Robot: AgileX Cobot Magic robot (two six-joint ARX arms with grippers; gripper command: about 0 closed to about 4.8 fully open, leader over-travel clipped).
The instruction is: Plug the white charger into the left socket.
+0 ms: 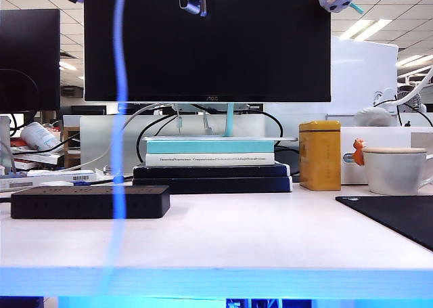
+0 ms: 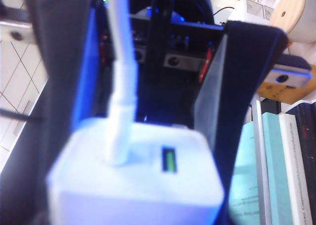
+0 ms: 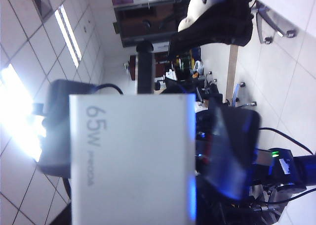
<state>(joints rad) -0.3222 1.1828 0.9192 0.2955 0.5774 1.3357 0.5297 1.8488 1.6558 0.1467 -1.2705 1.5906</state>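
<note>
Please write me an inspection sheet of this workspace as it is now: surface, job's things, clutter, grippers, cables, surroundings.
Surface: white table, with a black mat at the right.
Job's things: white charger held in the air, not plugged in; black power strip at the table's left, sockets not visible side-on.
Clutter: stacked books, yellow tin, white mug.
Grippers: right gripper shut on the charger; left gripper has its fingers on either side of it, grip unclear. Both are above the table.
Cables: the charger's white cable hangs down in front of the strip.
Surroundings: monitor behind, office room.
</note>
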